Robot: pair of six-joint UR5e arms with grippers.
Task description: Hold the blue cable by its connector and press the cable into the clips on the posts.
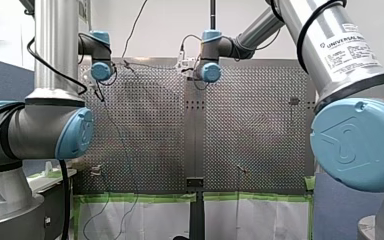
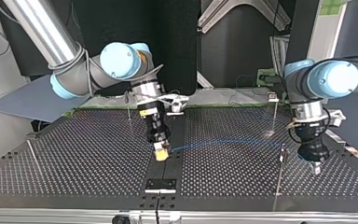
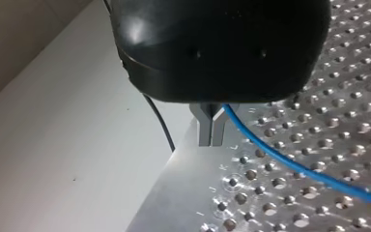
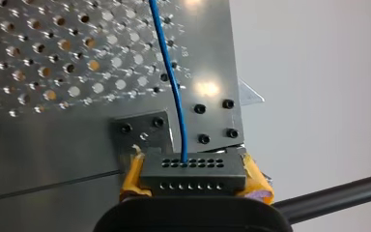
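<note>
Blue cable (image 2: pixel 223 141) running sideways across top view, connector (image 4: pixel 193 174) clamped in my right jaws, my left jaws pinched together.

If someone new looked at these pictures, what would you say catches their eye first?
Probably the blue cable, stretched across the perforated table in the top view's middle. At its end nearer that view's left, my right gripper clamps the dark connector between yellow pads; at the other end it runs out beside my left gripper's closed metal fingers.
</note>
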